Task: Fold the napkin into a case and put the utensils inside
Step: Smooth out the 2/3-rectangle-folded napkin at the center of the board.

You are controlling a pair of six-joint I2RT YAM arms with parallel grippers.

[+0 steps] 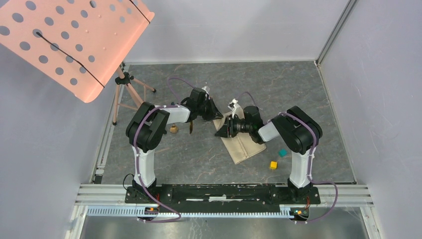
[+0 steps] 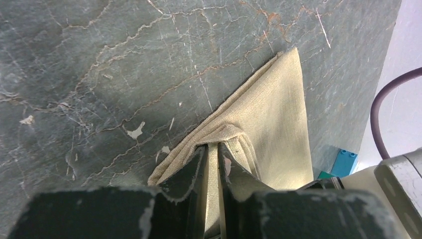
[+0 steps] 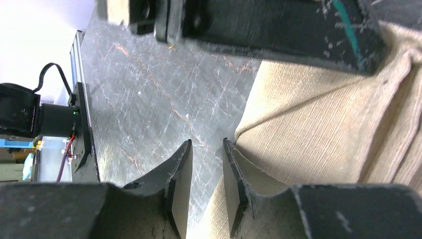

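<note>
The beige napkin point(image 1: 243, 145) lies folded in a long strip on the grey table, between the two arms. My left gripper point(image 1: 215, 113) point(image 2: 213, 145) is shut on a raised fold at the napkin's point(image 2: 278, 114) upper end, with cloth showing between its fingers. My right gripper point(image 1: 221, 130) point(image 3: 206, 144) is open by a narrow gap at the napkin's point(image 3: 318, 134) left edge; one finger rests against the cloth and bare table shows in the gap. Left of the napkin, under my left arm, a dark slim piece point(image 1: 191, 127) and a small gold-brown piece point(image 1: 173, 129) look like the utensils, too small to tell apart.
A teal cube point(image 1: 282, 153) point(image 2: 345, 162) and a yellow cube point(image 1: 273, 165) sit right of the napkin's near end. A pink perforated music stand point(image 1: 74, 40) on a tripod point(image 1: 127, 92) stands at the back left. Walls close the table in.
</note>
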